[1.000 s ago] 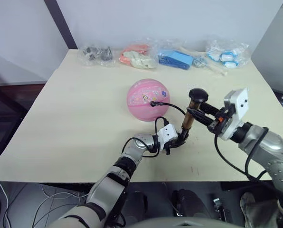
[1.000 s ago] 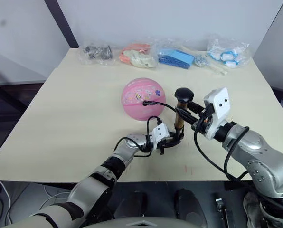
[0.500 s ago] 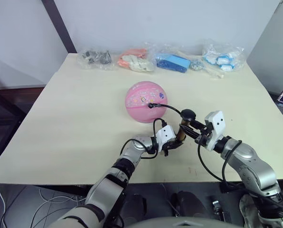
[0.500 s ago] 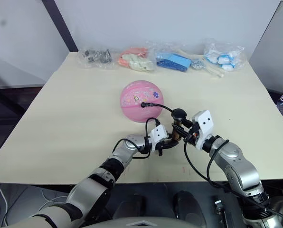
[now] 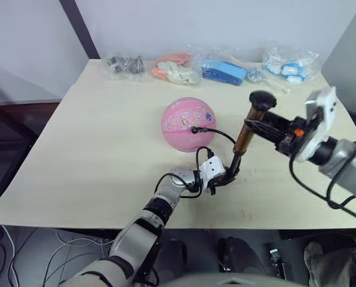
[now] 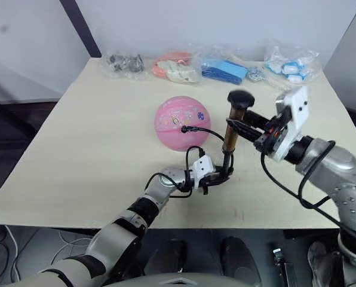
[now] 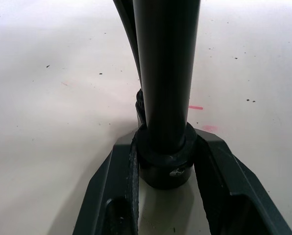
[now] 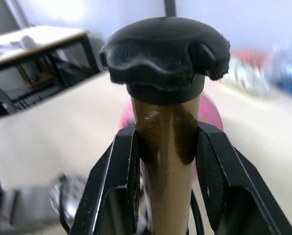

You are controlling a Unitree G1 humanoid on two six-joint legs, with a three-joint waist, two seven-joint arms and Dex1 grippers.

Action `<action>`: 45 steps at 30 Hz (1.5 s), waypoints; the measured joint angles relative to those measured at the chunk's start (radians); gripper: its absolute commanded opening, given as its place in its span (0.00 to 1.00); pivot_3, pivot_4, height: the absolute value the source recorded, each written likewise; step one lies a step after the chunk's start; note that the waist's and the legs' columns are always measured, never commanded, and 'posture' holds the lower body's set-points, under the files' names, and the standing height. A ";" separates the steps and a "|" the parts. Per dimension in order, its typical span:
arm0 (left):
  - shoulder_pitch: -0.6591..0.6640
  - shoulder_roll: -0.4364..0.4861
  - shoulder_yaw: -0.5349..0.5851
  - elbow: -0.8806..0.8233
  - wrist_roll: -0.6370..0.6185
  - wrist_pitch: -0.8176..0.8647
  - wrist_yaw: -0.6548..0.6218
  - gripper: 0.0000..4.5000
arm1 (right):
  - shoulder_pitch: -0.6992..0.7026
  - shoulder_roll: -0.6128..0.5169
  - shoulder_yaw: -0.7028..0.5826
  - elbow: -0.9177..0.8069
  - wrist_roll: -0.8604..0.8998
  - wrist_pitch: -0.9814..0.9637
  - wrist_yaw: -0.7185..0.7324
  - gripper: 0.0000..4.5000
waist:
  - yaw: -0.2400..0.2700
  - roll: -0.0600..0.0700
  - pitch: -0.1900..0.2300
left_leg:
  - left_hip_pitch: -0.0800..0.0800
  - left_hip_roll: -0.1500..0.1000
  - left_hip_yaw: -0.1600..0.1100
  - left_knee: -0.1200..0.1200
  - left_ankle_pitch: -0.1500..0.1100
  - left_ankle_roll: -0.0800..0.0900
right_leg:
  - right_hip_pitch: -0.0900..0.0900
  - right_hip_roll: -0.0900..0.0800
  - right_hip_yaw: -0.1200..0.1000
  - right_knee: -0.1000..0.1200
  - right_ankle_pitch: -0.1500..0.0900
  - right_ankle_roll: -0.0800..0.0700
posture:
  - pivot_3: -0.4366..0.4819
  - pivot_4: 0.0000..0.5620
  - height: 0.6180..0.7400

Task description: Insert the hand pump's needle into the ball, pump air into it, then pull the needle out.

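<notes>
The needle itself cannot be made out: only its small black fitting (image 5: pixel 193 129) shows, pressed against the near side of the ball (image 5: pixel 189 124), with the metal pin hidden at the ball's surface. The foot of the hand pump (image 5: pixel 245 138) is largely covered by the left gripper (image 5: pixel 228 177), whose fingers (image 7: pixel 114 196) pinch the black bottom cap against the counter (image 5: pixel 94 149). The pump stands near the middle of the counter, closer to its front edge than the back, its long axis nearly upright, tilting a little toward the right edge as it rises, black knob on top. The right gripper (image 6: pixel 238 128) clamps the gold tube just under that knob, fingers (image 8: pixel 219 181) pressed on both sides. The thin black hose (image 5: pixel 217 133) arcs from the pump's base up to the fitting. The ball sits just behind the pump, near the counter's centre. Clear bags (image 5: pixel 226 69) line the back edge, contents hard to identify.
</notes>
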 measured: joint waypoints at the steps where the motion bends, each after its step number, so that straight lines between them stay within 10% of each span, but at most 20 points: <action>1: 0.000 0.000 0.000 0.000 0.000 0.000 0.000 0.25 | -0.002 -0.003 0.000 0.000 0.004 0.002 -0.003 0.24 | 0.001 0.000 0.000 | -0.001 0.000 0.000 0.000 0.000 0.000 | -0.001 0.000 0.000 0.000 0.000 0.000 | 0.48 0.27 1.00; 7: 0.000 0.000 -0.001 0.000 0.000 -0.009 -0.001 0.25 | -0.021 -0.052 0.008 -0.004 0.051 0.022 -0.047 0.24 | 0.004 0.001 0.002 | -0.001 0.000 0.002 0.000 0.000 0.000 | -0.002 0.000 0.001 0.000 0.000 0.000 | 0.48 0.27 1.00; 28: 0.025 0.026 0.001 0.025 0.002 0.015 0.019 0.25 | 0.272 0.225 0.415 0.355 -0.640 -0.528 0.232 0.24 | -0.021 -0.012 -0.027 | 0.024 0.013 -0.001 -0.005 -0.001 0.000 | 0.018 0.004 -0.001 0.000 -0.005 -0.008 | 0.48 0.27 1.00; 45: -0.001 0.002 0.000 0.009 0.000 0.003 0.001 0.25 | 0.008 -0.044 -0.001 0.024 -0.024 -0.015 0.093 0.24 | 0.001 -0.003 0.003 | 0.011 0.003 -0.001 -0.002 -0.001 -0.001 | 0.010 0.000 -0.002 -0.001 -0.002 -0.003 | 0.48 0.27 1.00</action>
